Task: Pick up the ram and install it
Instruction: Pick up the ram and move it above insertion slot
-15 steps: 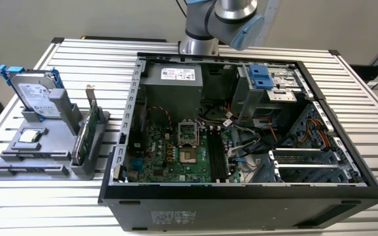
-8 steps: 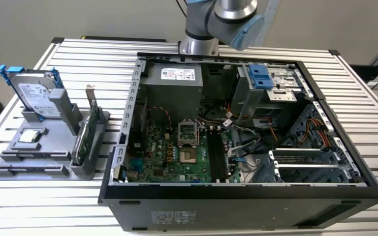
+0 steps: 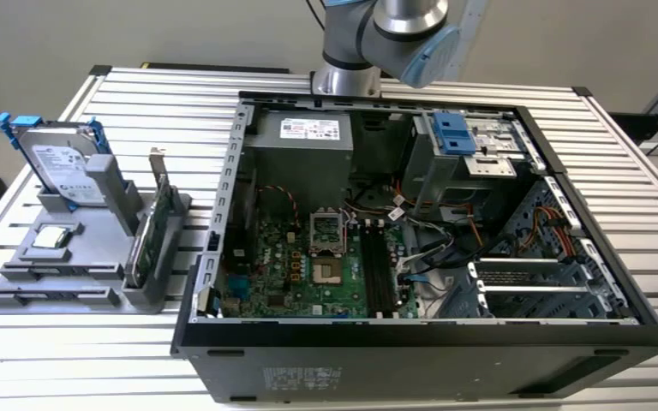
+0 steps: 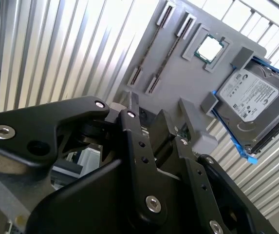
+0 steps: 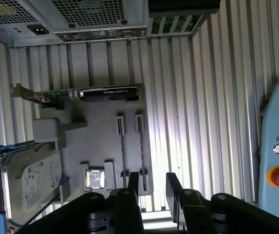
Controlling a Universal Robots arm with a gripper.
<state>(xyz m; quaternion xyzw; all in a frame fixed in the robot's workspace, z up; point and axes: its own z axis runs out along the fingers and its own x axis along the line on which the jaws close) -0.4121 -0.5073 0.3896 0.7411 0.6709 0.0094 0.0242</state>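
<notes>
**Exterior view.** The grey moulded parts tray [image 3: 20, 253] sat at the lower left of the frame on the slatted aluminium table [image 3: 134, 86], just beside the open black computer case [image 3: 421, 368]. The ram [image 3: 52, 294], a long thin strip seen edge-on, stood in a slotted holder at the tray's front edge. Its long axis ran across the frame, and its colour could not be told. The robot arm [image 3: 392, 26] entered at the upper centre of the frame. The motherboard's memory slots [image 3: 377, 265] lay inside the case, well apart from the tray.

**Second wrist view.** The black two-finger gripper [image 4: 146, 109] hung above the tray. A second, similar strip lay parallel to the ram [image 4: 151, 44], on the side nearer the square silver processor [image 4: 210, 48].

**First wrist view.** The jaws stood apart with a clear gap and held nothing. One end of the ram [image 5: 140, 151] lay just beside that gap, and its long axis ran straight away from the fingertips. The silver hard drive with blue rails [image 5: 29, 180] and the green graphics card [image 5: 90, 92] stood well apart from the ram. Bare table slats lay on the tray's other side.
</notes>
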